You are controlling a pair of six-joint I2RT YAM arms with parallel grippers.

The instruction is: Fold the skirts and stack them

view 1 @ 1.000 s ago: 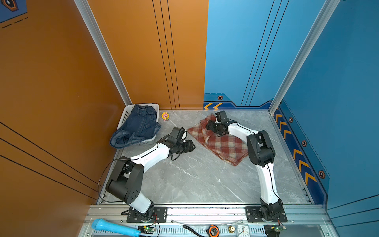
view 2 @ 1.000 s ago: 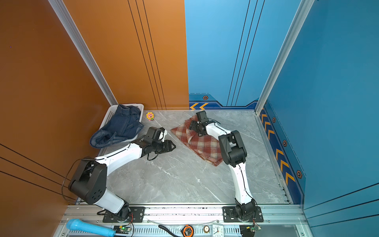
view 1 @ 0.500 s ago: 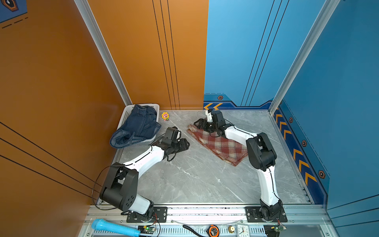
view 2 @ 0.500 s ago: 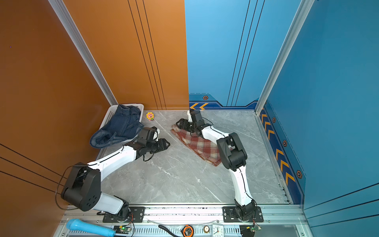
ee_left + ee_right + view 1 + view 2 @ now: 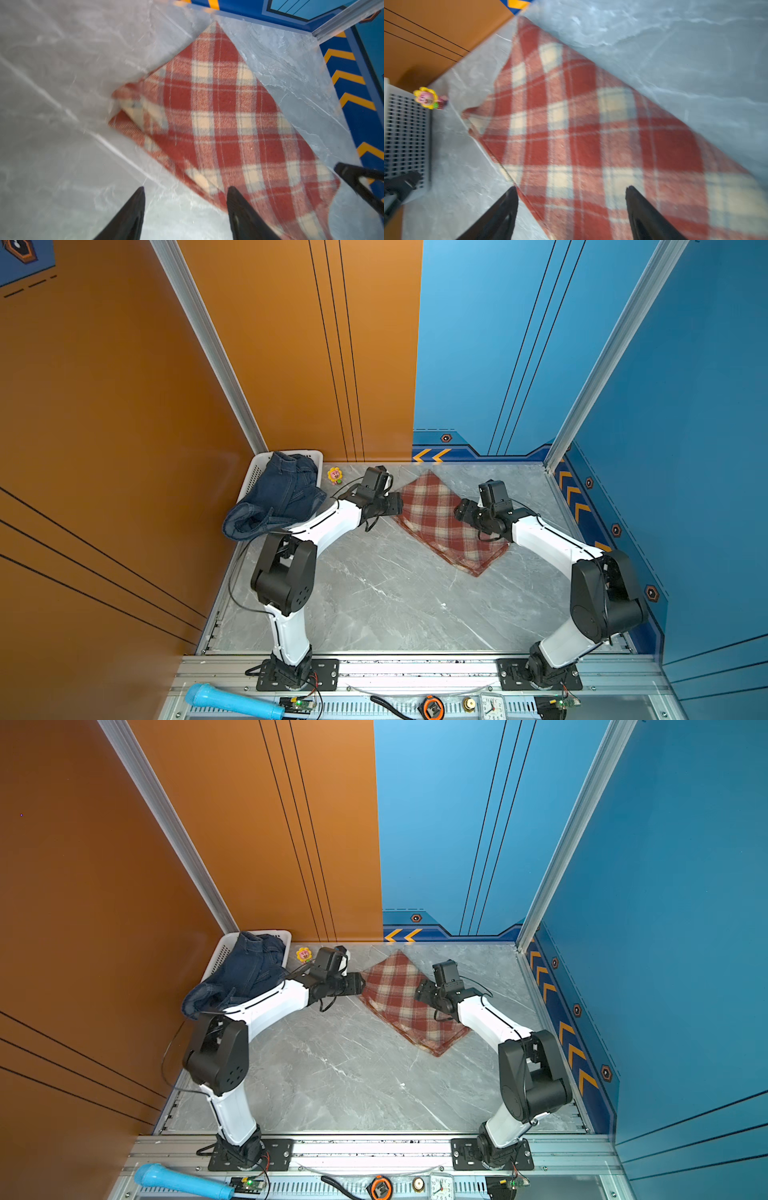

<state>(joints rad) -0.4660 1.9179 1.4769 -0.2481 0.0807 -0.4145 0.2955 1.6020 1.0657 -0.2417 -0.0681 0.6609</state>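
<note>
Folded red, cream and tan plaid cloth skirt (image 5: 436, 510) flat on grey marble bench (image 5: 374, 593), far centre, between arms. Left jaws spread, empty, at its left edge. Right jaws spread, empty, over its right side. Likely squaring fold before stacking. Dark blue denim skirts (image 5: 282, 493) draped over white perforated plastic basket (image 5: 251, 475), far left. Since second ago: right jaws left far corner and pulled right; left jaws moved in to cloth.

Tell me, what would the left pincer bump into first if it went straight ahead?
Probably the plaid skirt. The open left pincer points at its near edge with nothing in between. Its height is hard to judge, so it might touch the grey table just beside the cloth.
</note>
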